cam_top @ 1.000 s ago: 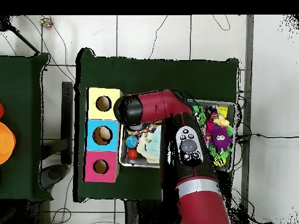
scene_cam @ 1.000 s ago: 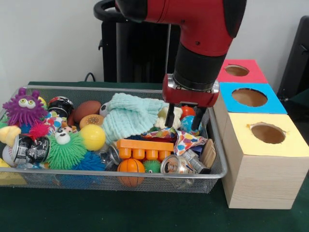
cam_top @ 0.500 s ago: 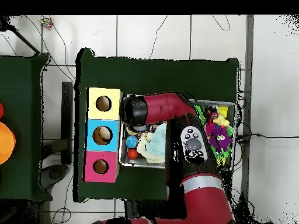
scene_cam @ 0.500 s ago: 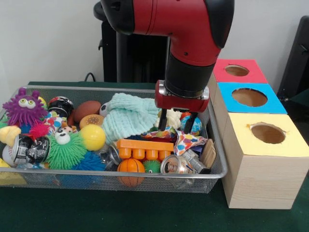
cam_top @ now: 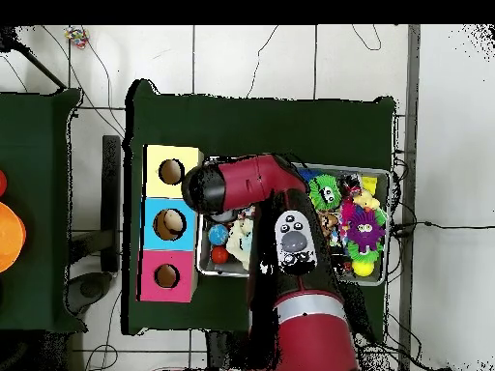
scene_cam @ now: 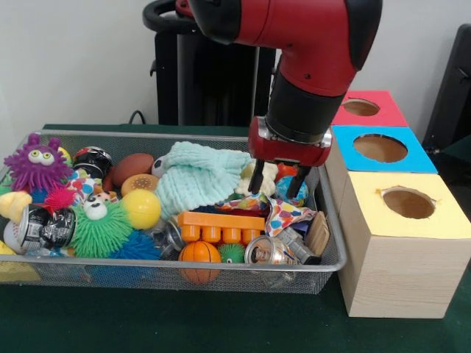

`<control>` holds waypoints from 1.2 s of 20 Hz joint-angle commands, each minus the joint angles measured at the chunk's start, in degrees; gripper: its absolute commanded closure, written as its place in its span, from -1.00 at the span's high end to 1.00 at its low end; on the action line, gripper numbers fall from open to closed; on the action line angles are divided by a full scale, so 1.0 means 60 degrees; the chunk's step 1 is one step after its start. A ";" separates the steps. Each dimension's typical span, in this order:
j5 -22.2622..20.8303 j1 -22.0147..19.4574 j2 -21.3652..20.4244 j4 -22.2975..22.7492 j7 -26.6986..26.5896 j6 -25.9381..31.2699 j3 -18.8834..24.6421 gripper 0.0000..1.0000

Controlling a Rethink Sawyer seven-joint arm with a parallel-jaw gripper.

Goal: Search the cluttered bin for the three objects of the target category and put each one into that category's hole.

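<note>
Silver wire-mesh bin (scene_cam: 184, 276) on dark green surface (scene_cam: 221, 331), crammed with toys. Left end: purple spiky googly-eyed monster (scene_cam: 35, 165), green spiky ball (scene_cam: 99, 229) just right of it. Centre: mint knitted cloth (scene_cam: 195, 180), orange toy brick (scene_cam: 221, 226) in front. Right end: black fingers (scene_cam: 259, 176) of gripper (scene_cam: 277, 182) spread apart, empty, above cream toy (scene_cam: 265, 175) and blue ball (scene_cam: 291, 190). Beside bin: wooden boxes with holes, tops yellow (scene_cam: 405, 206), blue (scene_cam: 379, 149), red (scene_cam: 364, 108).

Even, soft indoor light; faint shadows inside bin (scene_cam: 327, 220); front view slightly soft, no glare.
</note>
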 commanded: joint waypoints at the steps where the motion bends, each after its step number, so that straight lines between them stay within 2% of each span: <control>1: -0.0215 0.0050 -0.0033 0.0002 0.0729 -0.0409 -0.0131 1.00; 4: -0.0261 -0.0014 0.0101 -0.0048 0.0585 -0.0511 -0.0140 1.00; 8: -0.0148 -0.0477 0.1351 -0.0145 0.0639 -0.1536 0.0194 1.00; 10: -0.0156 -0.0548 0.1581 -0.0138 0.0671 -0.1875 0.0235 1.00; 19: -0.0075 -0.0434 0.1670 -0.0190 0.0648 -0.2007 0.0033 1.00; 24: -0.0054 -0.0242 0.1363 -0.0012 0.0730 -0.1890 -0.0077 1.00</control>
